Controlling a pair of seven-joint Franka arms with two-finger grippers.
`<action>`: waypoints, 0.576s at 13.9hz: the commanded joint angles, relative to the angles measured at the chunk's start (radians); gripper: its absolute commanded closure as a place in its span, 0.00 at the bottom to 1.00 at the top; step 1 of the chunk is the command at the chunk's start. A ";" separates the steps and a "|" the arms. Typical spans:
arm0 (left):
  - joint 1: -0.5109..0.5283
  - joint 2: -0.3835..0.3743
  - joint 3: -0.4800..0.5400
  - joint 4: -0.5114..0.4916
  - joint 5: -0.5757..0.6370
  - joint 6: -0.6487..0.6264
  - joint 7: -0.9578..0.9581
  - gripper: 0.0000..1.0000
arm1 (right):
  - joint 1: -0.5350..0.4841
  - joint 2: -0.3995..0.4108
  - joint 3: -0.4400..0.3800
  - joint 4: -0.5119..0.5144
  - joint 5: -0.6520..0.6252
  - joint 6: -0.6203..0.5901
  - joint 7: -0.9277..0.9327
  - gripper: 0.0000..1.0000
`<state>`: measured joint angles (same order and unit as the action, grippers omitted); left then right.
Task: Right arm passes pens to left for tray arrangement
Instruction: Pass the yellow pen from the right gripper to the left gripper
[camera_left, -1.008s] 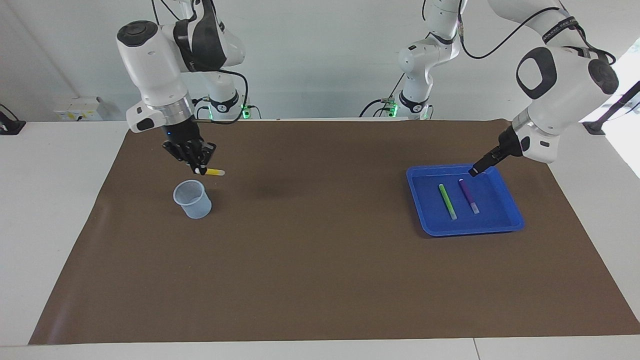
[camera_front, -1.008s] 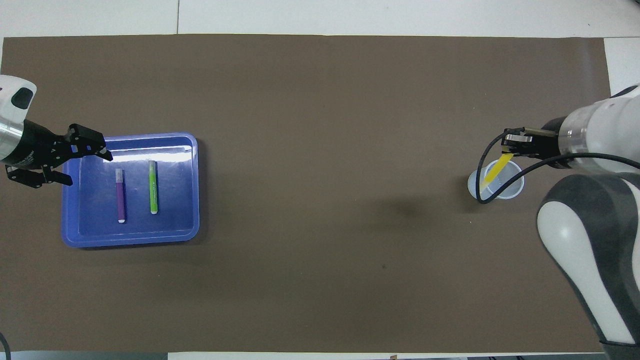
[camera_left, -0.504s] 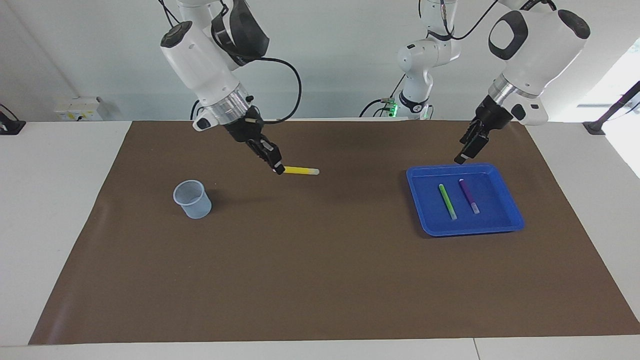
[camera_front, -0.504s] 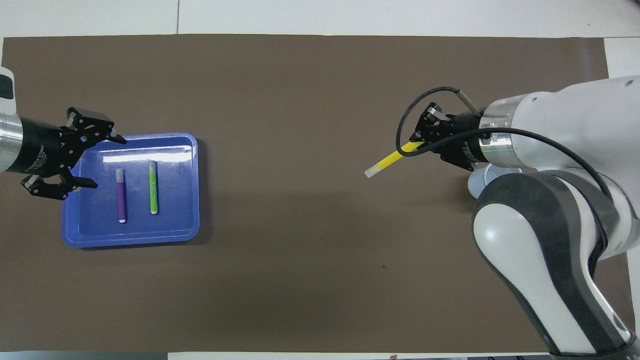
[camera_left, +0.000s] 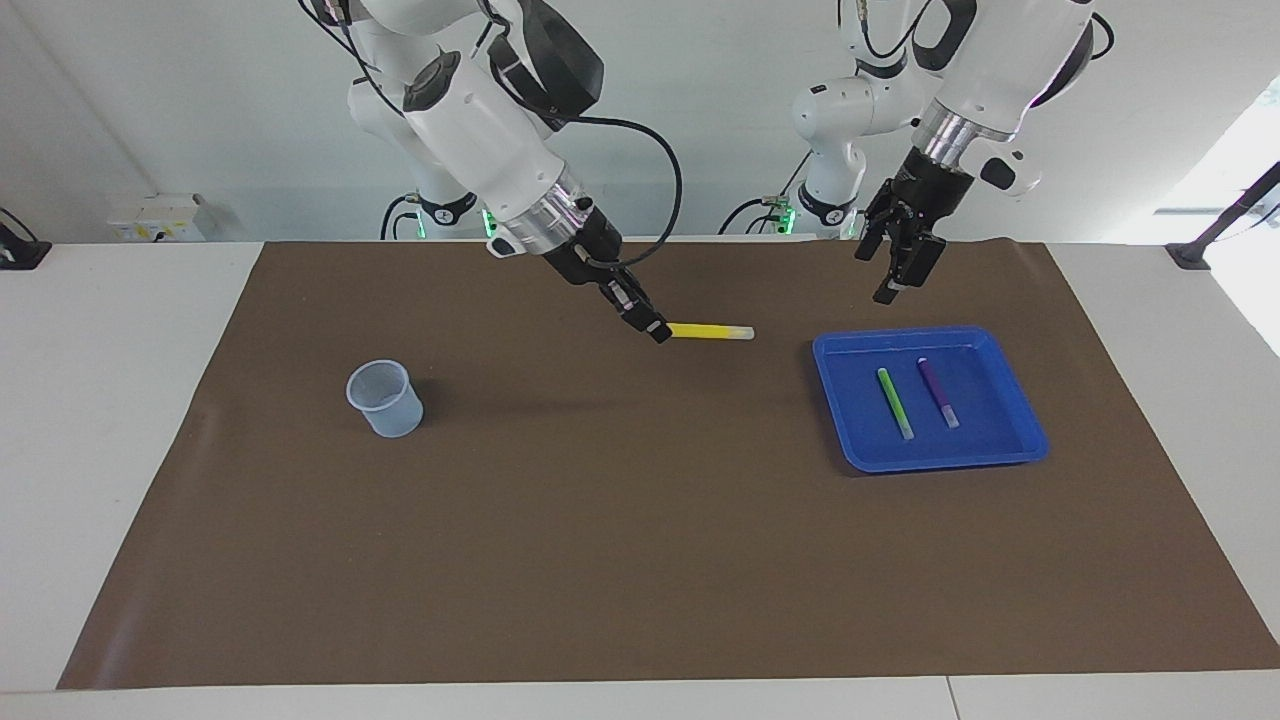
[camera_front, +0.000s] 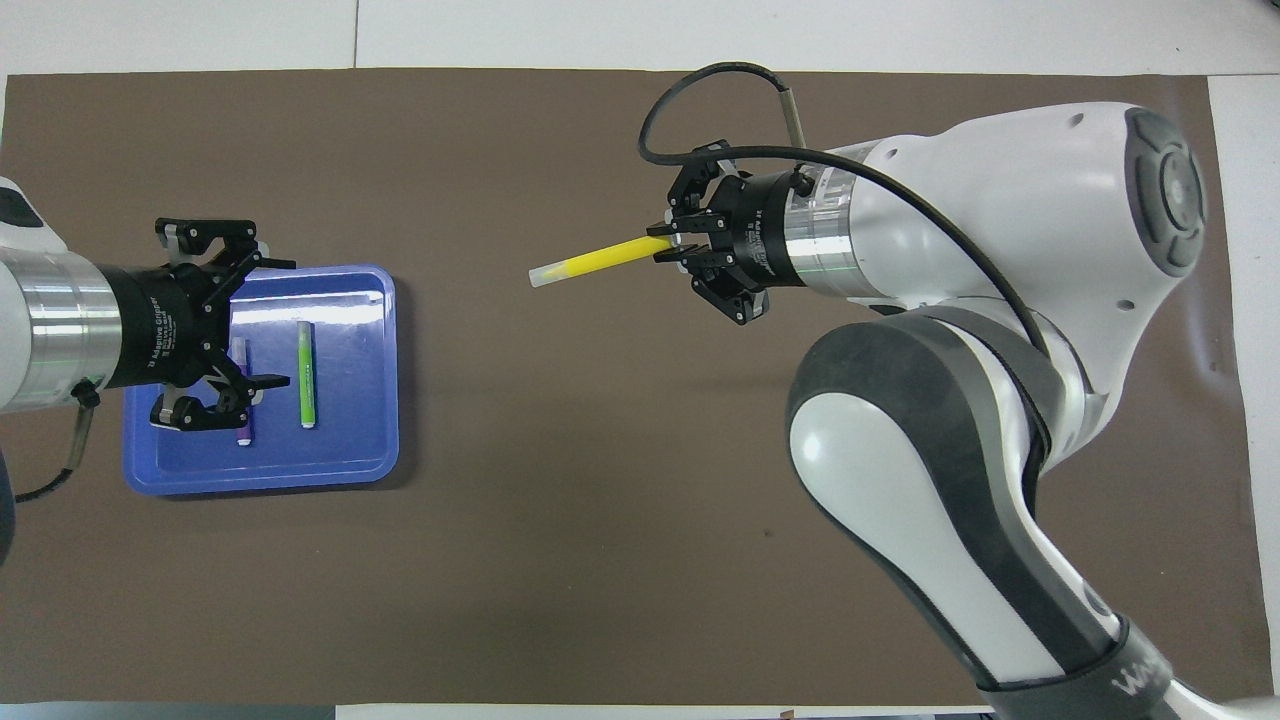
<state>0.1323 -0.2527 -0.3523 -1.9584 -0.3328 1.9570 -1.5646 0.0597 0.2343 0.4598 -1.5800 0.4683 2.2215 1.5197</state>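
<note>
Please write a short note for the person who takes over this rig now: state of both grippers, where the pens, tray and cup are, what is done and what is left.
Right gripper: shut on the yellow pen, held level in the air over the mat's middle, free end toward the tray.
Left gripper: open, in the air over the blue tray's edge nearer the robots.
Green pen and purple pen lie side by side in the tray.
Cup stands toward the right arm's end; no pens show in it.
Done: two pens placed.
Left: hand over the yellow pen, lay it in the tray.

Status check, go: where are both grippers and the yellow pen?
Right gripper shut on yellow pen, up over mid-mat. Left gripper open, raised over blue tray. Green pen, purple pen in tray. Path clear.
</note>
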 joint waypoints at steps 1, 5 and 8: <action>-0.010 -0.026 0.012 -0.034 -0.014 0.013 -0.032 0.00 | -0.006 0.025 0.066 0.034 0.010 0.000 0.034 1.00; -0.087 -0.017 0.012 -0.016 -0.014 0.029 -0.272 0.00 | 0.002 0.023 0.103 0.032 0.007 -0.011 0.056 1.00; -0.149 -0.016 0.009 0.000 0.015 0.022 -0.450 0.00 | 0.005 0.022 0.131 0.028 0.003 0.006 0.100 1.00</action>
<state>0.0138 -0.2542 -0.3533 -1.9551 -0.3334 1.9690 -1.9198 0.0675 0.2465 0.5708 -1.5678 0.4683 2.2207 1.5847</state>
